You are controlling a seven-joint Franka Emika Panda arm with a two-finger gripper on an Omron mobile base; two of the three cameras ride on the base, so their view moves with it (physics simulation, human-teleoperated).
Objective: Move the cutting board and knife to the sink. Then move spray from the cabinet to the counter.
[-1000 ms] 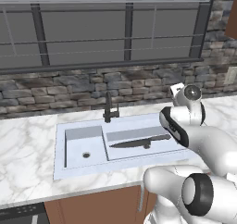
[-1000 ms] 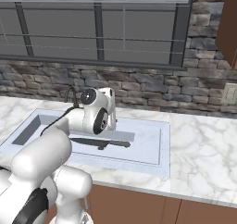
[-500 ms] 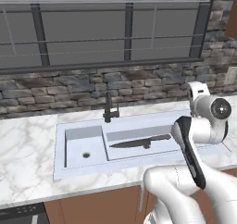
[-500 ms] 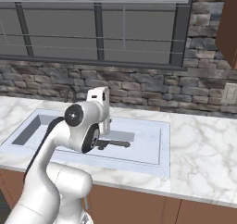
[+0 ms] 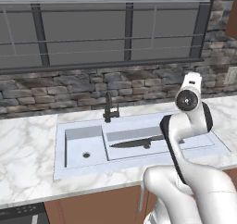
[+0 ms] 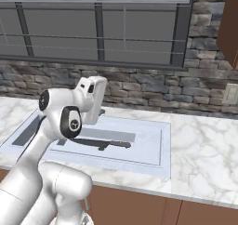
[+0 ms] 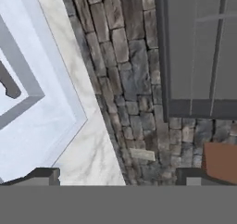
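no writing readable anywhere; the knife (image 5: 139,143) lies flat in the sink (image 5: 88,126), below and left of the raised tool (image 7: 118,174), long axis running along the basin, tip toward the drain side, handle toward the arm; the tool's jaws stand wide, holding nothing, over the worktop (image 7: 95,149) by the stone wall (image 7: 125,75).

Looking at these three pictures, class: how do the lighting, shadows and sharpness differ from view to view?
Left base view: even, flat light, no glare on the counter; the knife throws hardly any shadow in the sink. Right base view: equally soft, the arm crisp. Hand view: rolled sideways, stone wall slightly blurred, fingers dark at the bottom.
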